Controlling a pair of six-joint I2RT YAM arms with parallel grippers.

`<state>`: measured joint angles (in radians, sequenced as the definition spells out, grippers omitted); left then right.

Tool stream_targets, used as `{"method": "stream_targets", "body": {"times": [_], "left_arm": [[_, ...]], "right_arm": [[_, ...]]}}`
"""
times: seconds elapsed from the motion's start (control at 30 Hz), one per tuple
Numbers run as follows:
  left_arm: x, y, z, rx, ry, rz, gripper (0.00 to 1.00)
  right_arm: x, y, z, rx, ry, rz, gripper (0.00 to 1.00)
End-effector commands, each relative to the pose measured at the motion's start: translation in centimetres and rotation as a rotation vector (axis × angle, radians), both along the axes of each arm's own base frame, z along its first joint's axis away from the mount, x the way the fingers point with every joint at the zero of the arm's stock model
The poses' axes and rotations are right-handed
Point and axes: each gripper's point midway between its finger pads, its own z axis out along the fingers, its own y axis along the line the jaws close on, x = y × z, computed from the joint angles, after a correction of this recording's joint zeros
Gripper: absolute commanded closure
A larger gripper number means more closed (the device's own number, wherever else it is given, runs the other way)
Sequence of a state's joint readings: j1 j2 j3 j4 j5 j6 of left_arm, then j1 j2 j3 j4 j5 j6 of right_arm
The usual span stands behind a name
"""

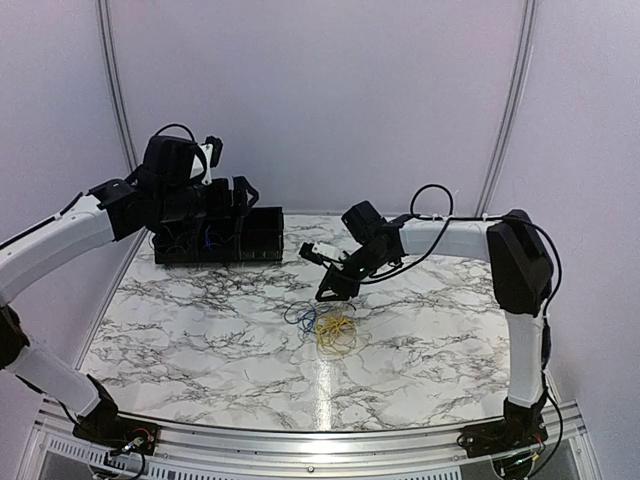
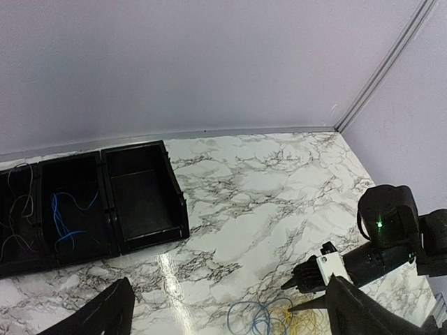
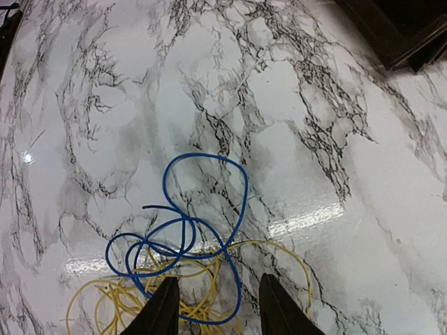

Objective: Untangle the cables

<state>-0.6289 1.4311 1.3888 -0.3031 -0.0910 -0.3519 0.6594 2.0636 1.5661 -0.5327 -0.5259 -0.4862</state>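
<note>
marble, white with grey veins, makes the top of the table (image 1: 180,340) in the view from above. a black bin (image 1: 262,240) with compartments in a row stands at the back left, and the left gripper (image 1: 232,200) hangs just over it, dark against dark, so its fingers cannot be read here. near the middle of the table lie a blue cable (image 1: 299,318) and a yellow cable (image 1: 337,334), looped, touching and partly overlapping, with the blue one on the left. the right gripper (image 1: 335,290) hovers close above them, tilted downward. from the left wrist, the left gripper's two fingers (image 2: 105,314) sit at the lower corners, wide apart with nothing between them. the bin (image 2: 178,209) lies below and to the left; a thin blue wire (image 2: 61,222) lies in its middle compartment and a pale wire (image 2: 17,199) in the one left of that. the two loose cables show at the bottom edge beside the right gripper (image 2: 307,278). from the right wrist, the right gripper's fingers (image 3: 164,310) stand apart, clamped on nothing, one on each side of the spot where the blue cable (image 3: 244,185) crosses the yellow cable (image 3: 119,293). whether the tips touch the strands cannot be told. a corner of the bin (image 3: 398,35) shows at the top right, well apart from the tangle.
</note>
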Motion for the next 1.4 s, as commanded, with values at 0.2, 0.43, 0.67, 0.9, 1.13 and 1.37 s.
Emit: {"method": "stream_targets", "body": {"times": [0.2,0.43,0.67,0.9,1.13,1.37], "left_arm": [[-3.2,15.2,-3.8,0.158,0.084,0.805,0.01],[-4.3,19.3,-4.6,0.27,0.036,0.975,0.01],[-2.5,16.2,-4.0,0.142,-0.019,0.699,0.06],[-2.5,8.7,-5.7,0.171,-0.008,0.23,0.27],[-5.4,1.3,-3.0,-0.153,-0.145,-0.167,0.35],[-5.9,-4.4,-2.8,-0.195,-0.139,-0.356,0.34]], "right_arm": [[2.2,3.6,-1.9,0.037,0.099,-0.079,0.61],[1.7,4.4,-4.7,0.001,0.118,-0.056,0.63],[2.4,5.4,-4.8,0.013,0.102,-0.065,0.94],[3.0,6.5,5.6,0.162,-0.036,-0.036,1.0],[0.9,5.8,15.9,0.305,-0.077,-0.034,1.0],[0.4,5.0,19.4,0.333,-0.125,-0.042,1.0]]}}
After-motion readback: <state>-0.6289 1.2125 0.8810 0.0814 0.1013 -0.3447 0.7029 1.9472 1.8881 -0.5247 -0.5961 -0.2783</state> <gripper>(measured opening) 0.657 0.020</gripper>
